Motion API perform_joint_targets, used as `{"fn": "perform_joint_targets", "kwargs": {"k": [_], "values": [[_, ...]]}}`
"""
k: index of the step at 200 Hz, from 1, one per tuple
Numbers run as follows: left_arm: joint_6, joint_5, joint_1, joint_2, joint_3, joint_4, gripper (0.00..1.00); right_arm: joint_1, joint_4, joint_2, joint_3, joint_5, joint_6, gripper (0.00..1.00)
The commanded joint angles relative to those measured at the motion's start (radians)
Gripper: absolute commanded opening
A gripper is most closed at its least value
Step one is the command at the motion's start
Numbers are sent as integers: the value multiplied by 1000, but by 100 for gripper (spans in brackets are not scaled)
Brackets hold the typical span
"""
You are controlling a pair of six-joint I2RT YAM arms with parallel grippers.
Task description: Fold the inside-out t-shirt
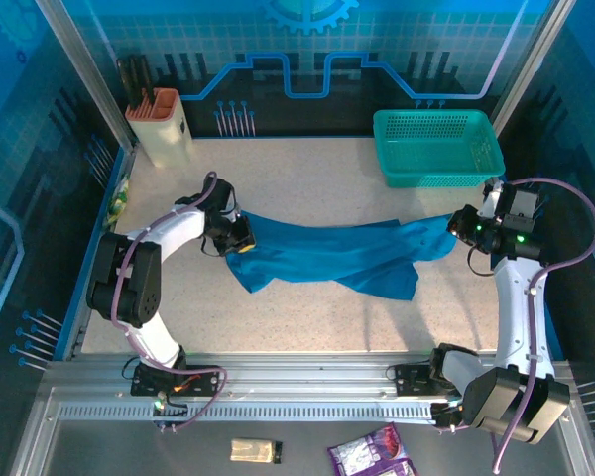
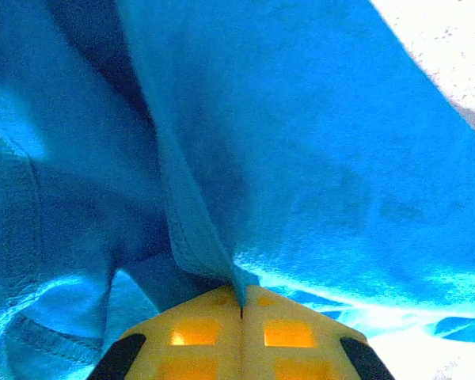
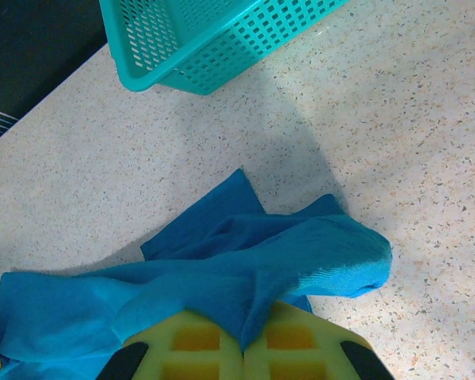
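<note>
The inside-out t-shirt (image 1: 327,258) hangs as a rumpled blue band across the middle of the table (image 1: 307,169), stretched between the two grippers. The left gripper (image 1: 236,236) is closed tight on the shirt's left end; in the left wrist view its yellow fingers (image 2: 214,332) meet, with a hemmed fold of cloth pinched in the seam between them. The right gripper (image 1: 463,226) is likewise closed on the right end, and in the right wrist view the fabric (image 3: 222,277) drapes over its meeting fingertips (image 3: 198,340).

The shirt's near edge sags in two loose lobes toward the arm bases, with bare tabletop on its near and far sides. A teal mesh basket (image 1: 436,149) sits at the far right, near the right gripper but clear of the cloth. A beige holder (image 1: 164,124) stands in the far left corner, well apart.

The left arm bends its elbow out to the left and reaches rightward. The right arm rises along the right edge, its wrist turned left.
</note>
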Motion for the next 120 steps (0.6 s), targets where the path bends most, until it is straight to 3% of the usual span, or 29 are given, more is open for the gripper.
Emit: {"fn": "perform_joint_targets", "kwargs": {"k": [1, 26, 56, 90, 120], "values": [[11, 16, -1, -44, 74, -42, 0, -13, 7, 1, 67, -11, 6, 0], [14, 30, 59, -141, 186, -107, 0, -14, 16, 17, 161, -16, 31, 0], [-37, 140, 189, -264, 355, -112, 0, -14, 35, 46, 305, -28, 72, 0], [-185, 297, 356, -364, 541, 2, 0, -15, 91, 75, 494, -43, 122, 0], [-327, 384, 442, -406, 649, 143, 0, -20, 136, 81, 659, -15, 131, 0]]}}
